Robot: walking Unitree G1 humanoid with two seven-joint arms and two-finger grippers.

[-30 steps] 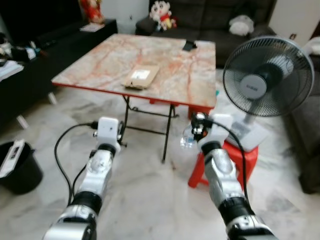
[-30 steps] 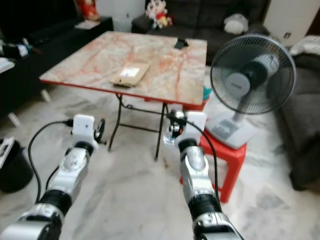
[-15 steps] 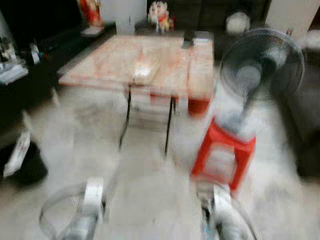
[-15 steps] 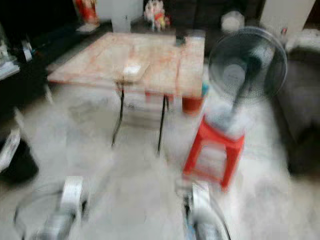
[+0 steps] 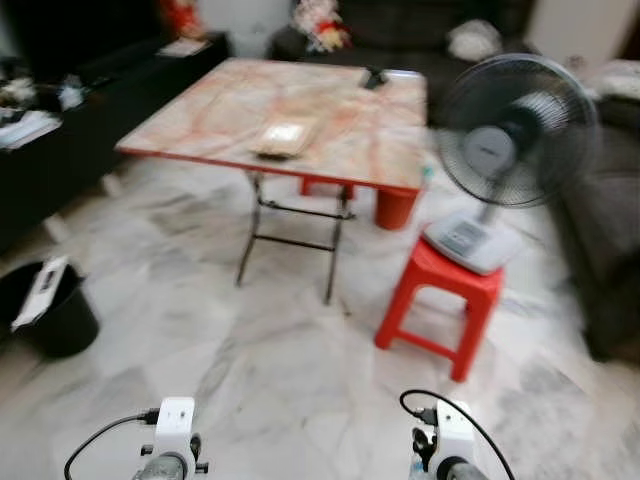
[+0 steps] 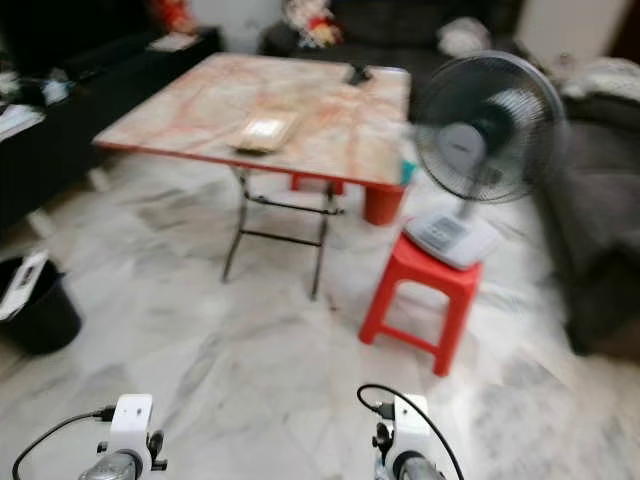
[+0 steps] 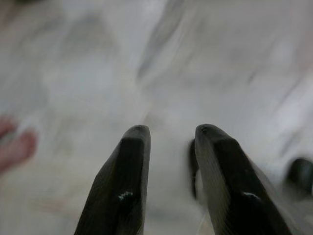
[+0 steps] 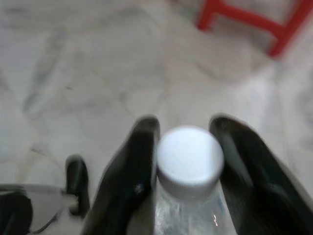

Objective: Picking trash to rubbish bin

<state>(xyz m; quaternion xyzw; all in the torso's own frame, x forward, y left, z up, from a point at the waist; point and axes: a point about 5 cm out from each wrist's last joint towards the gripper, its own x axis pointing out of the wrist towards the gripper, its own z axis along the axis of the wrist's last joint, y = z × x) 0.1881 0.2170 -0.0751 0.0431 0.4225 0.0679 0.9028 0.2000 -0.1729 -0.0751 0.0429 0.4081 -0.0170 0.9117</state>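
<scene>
A clear plastic bottle with a white cap (image 8: 190, 155) stands between the two black fingers of my right gripper (image 8: 185, 122), which is shut on it above the marble floor. My left gripper (image 7: 173, 132) is open, with only blurred floor showing between its fingers. In the eye views both wrists sit low at the bottom edge, the left wrist (image 5: 172, 445) and the right wrist (image 5: 445, 450). A black rubbish bin (image 5: 58, 322) with a white item leaning on its rim stands on the floor at the far left.
Ahead is a folding table with a marble top (image 5: 340, 140), carrying a brown packet (image 5: 283, 137). To its right a fan (image 5: 515, 125) sits on a red stool (image 5: 440, 300). Dark sofas line the back and right; open marble floor (image 5: 280, 370) lies between.
Both arms have dropped from mid-picture to the bottom edge, the right one still holding the bottle. The view blurred and shifted as the camera moved, so more floor shows.
</scene>
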